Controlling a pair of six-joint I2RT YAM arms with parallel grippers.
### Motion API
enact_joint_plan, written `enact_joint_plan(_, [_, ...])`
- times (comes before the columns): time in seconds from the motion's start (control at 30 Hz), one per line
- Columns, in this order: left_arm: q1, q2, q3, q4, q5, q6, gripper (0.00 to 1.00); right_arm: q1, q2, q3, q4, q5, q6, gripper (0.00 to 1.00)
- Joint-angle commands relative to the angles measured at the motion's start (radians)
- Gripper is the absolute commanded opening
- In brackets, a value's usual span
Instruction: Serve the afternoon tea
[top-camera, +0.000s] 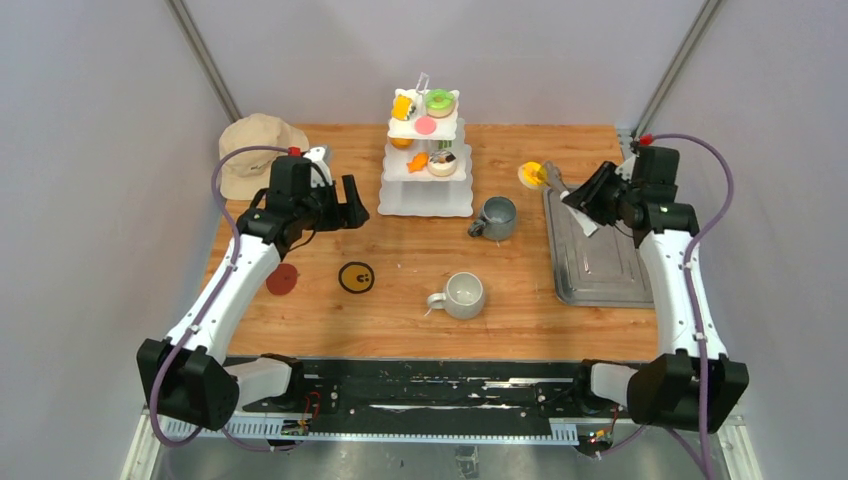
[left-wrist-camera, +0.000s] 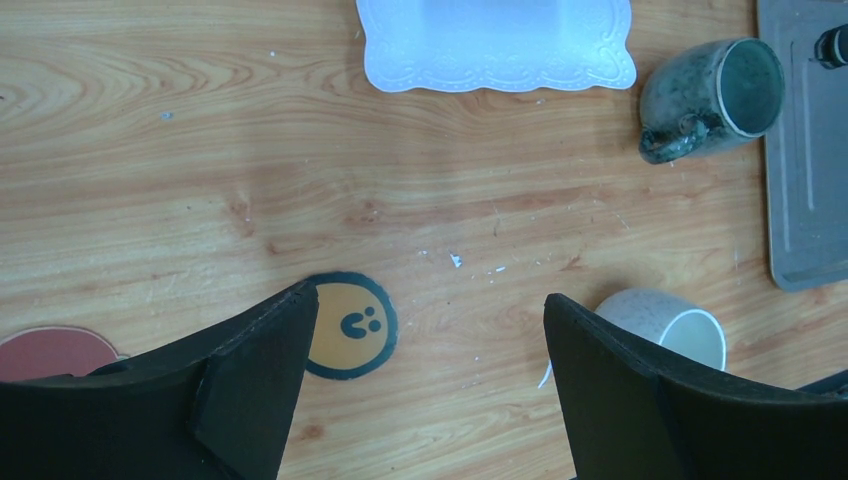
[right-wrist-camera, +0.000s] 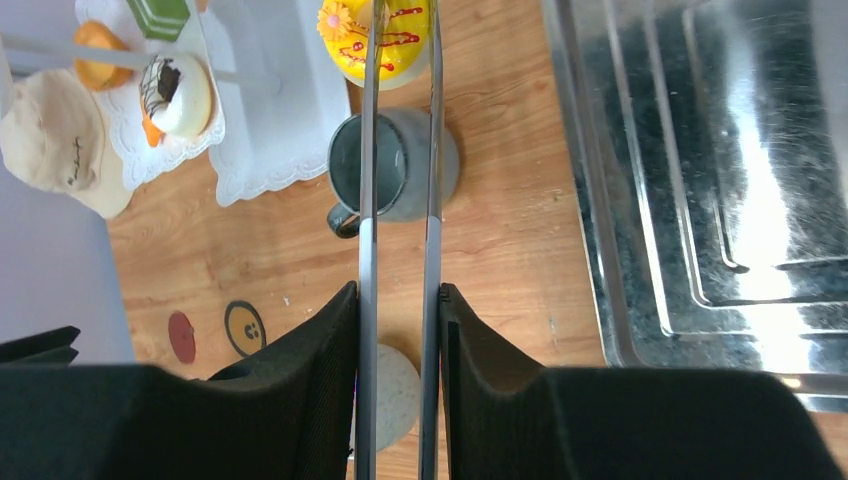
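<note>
**Right claw pinching tongs around the yellow pastry; left claw spread and empty**

From the table's centre, the light grey mug stands nearest at 6 o'clock, with a smiley coaster and a red coaster at 8. The left gripper hangs at 10 with its jaws wide apart. The dark grey mug sits at 1 and the steel tray at 3. At 2, the right gripper squeezes metal tongs whose blades hold the yellow pastry up in the air. The three-tier stand is at 12, with pastries on its upper tiers. A beige hat lies at 11.
</note>
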Motion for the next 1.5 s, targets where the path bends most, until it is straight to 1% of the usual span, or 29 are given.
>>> enact_joint_plan(0.0, [0.002, -0.031, 0.001, 0.014, -0.001, -0.004, 0.88, 0.106, 0.062, 0.049, 0.077, 0.045, 0.02, 0.01])
enact_joint_plan(0.17, [0.002, -0.032, 0.008, 0.006, -0.008, -0.001, 0.88, 0.211, 0.158, 0.112, 0.124, 0.089, 0.013, 0.01])
enact_joint_plan(0.47, [0.002, -0.028, 0.019, -0.006, -0.019, 0.006, 0.88, 0.343, 0.415, 0.271, 0.198, 0.13, 0.002, 0.01])
enact_joint_plan(0.6, [0.002, -0.028, 0.021, -0.011, -0.027, 0.01, 0.88, 0.371, 0.527, 0.346, 0.203, 0.132, 0.011, 0.01])
enact_joint_plan(0.77, [0.002, -0.03, 0.022, -0.021, -0.041, 0.016, 0.88, 0.391, 0.625, 0.413, 0.223, 0.11, 0.008, 0.01])
enact_joint_plan(1.13, [0.002, -0.032, 0.027, -0.033, -0.05, 0.018, 0.88, 0.428, 0.779, 0.518, 0.244, 0.094, 0.029, 0.01])
enact_joint_plan(1.17, [0.002, -0.034, 0.029, -0.037, -0.051, 0.018, 0.88, 0.431, 0.788, 0.527, 0.244, 0.094, 0.032, 0.03])
enact_joint_plan(1.2, [0.002, -0.038, 0.028, -0.041, -0.054, 0.019, 0.88, 0.435, 0.791, 0.536, 0.244, 0.092, 0.034, 0.08])
enact_joint_plan(1.3, [0.002, -0.051, 0.027, -0.05, -0.066, 0.022, 0.88, 0.439, 0.791, 0.537, 0.239, 0.097, 0.041, 0.26])
enact_joint_plan(1.37, [0.002, -0.058, 0.024, -0.051, -0.07, 0.021, 0.88, 0.44, 0.791, 0.526, 0.239, 0.102, 0.041, 0.35])
enact_joint_plan(1.4, [0.002, -0.059, 0.023, -0.051, -0.069, 0.02, 0.88, 0.44, 0.785, 0.522, 0.239, 0.106, 0.039, 0.38])
enact_joint_plan(1.47, [0.002, -0.057, 0.021, -0.049, -0.064, 0.015, 0.88, 0.44, 0.775, 0.514, 0.239, 0.109, 0.036, 0.42])
